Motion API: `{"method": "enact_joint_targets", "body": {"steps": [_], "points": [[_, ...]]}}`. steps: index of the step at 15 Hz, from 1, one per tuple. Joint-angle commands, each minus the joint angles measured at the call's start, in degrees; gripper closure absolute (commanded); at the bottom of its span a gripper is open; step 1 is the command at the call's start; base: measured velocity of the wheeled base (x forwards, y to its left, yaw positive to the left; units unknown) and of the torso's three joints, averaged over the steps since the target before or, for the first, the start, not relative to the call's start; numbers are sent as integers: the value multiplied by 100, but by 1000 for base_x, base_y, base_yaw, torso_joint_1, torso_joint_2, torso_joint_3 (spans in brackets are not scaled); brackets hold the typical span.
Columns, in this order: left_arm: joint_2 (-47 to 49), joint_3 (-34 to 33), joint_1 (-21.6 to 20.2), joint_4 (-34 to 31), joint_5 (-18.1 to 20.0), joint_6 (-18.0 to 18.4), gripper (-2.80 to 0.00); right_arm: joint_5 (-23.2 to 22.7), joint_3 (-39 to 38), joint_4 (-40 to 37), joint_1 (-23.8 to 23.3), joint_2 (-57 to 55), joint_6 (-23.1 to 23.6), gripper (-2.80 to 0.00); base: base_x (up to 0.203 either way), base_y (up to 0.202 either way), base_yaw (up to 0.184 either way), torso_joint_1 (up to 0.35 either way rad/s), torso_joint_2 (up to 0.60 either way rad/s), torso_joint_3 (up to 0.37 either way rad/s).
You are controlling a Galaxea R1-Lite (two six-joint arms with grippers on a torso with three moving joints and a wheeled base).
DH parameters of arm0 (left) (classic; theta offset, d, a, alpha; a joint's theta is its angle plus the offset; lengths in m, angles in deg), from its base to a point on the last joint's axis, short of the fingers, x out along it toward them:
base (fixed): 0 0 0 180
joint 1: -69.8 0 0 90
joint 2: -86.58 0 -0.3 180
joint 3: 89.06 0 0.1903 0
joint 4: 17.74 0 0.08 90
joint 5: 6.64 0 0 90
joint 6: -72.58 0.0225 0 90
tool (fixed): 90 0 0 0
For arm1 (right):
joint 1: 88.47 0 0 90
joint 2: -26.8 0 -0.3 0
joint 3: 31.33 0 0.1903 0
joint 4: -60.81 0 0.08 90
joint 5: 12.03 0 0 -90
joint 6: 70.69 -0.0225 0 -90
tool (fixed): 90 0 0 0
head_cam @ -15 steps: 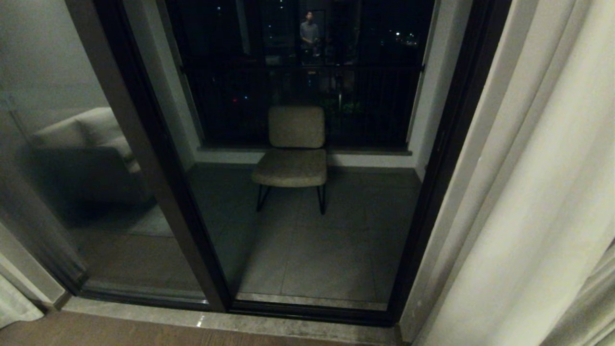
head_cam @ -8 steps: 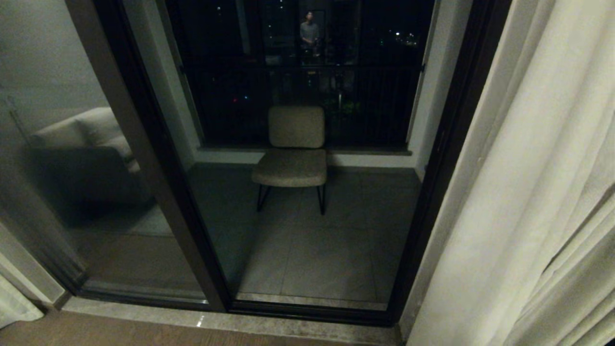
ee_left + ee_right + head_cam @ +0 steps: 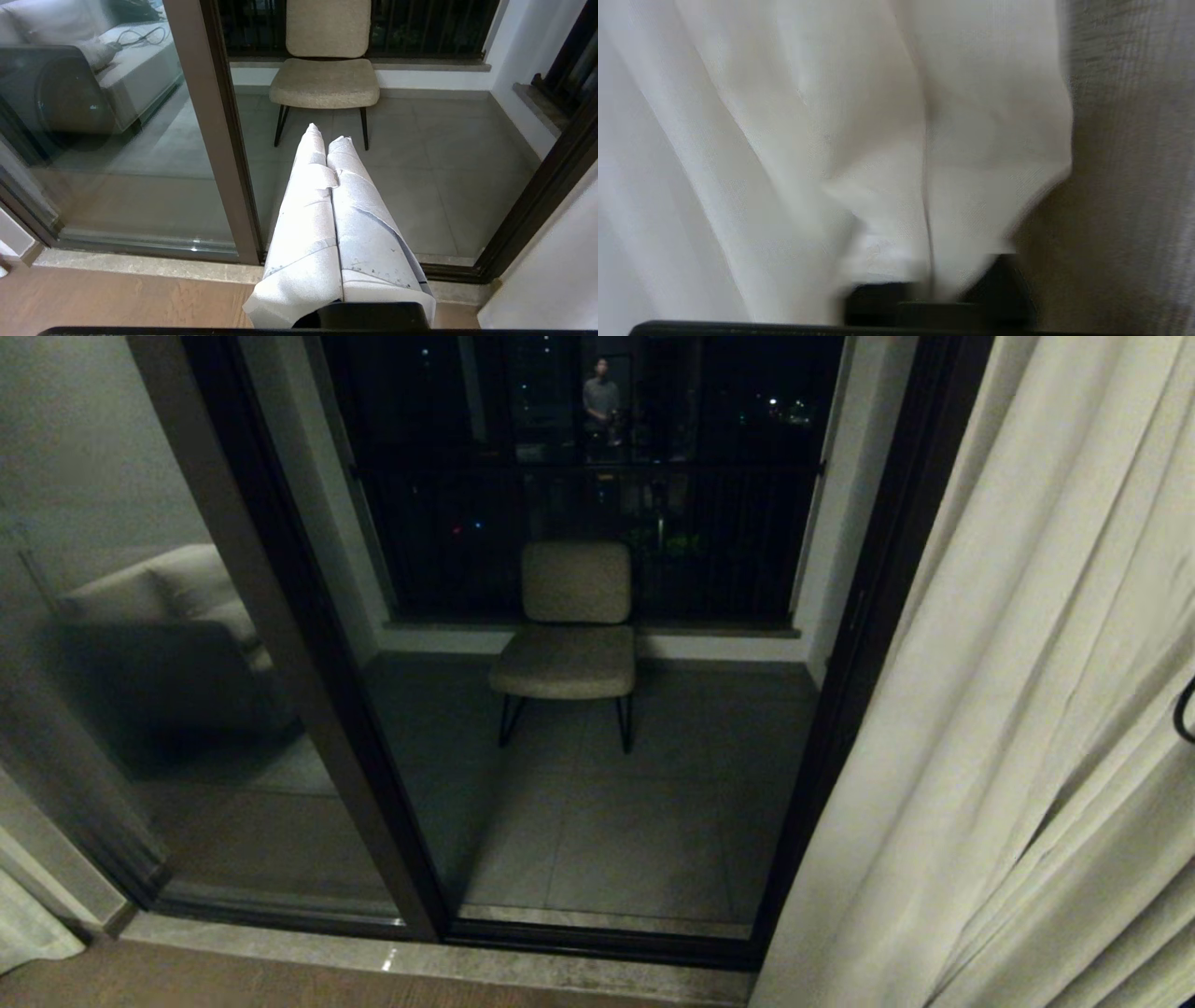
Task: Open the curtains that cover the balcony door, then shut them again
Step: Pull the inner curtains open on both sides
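Head view shows me the balcony door [image 3: 597, 644] uncovered, right curtain [image 3: 1008, 728] bunched beside its frame for reclosing; my right tool [image 3: 927, 261] sits buried in folds, grip unreadable, left tool [image 3: 327, 140] pressed together.

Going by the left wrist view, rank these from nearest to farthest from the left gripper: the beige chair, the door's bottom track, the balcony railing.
From the left gripper, shut and wrapped in white cloth:
1. Door's bottom track, on the floor just ahead, below the fingers.
2. Beige chair, out on the balcony tiles, straight ahead.
3. Balcony railing, behind the chair at the far edge.
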Motion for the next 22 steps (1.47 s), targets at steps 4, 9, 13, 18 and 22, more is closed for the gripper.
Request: {"method": "enact_joint_targets", "body": {"steps": [4,9,13,18,22], "points": [[-2,-1,-2,6,-2,2,0,-5,-590,34,25,414,0,-280,0,0,0,0,0,0],[-2,6,-2,1,-2,2,0,-3,-1698,-27,25,1413,24,-280,0,0,0,0,0,0],[-2,4,-2,-2,-2,2,0,-13,-2920,-91,119,2627,35,-280,0,0,0,0,0,0],[-2,6,-2,6,-2,2,0,-114,-3789,-671,364,3941,286,-280,0,0,0,0,0,0],[-2,3,-2,-2,-2,2,0,-117,-3832,-789,368,4084,318,-280,0,0,0,0,0,0]]}}
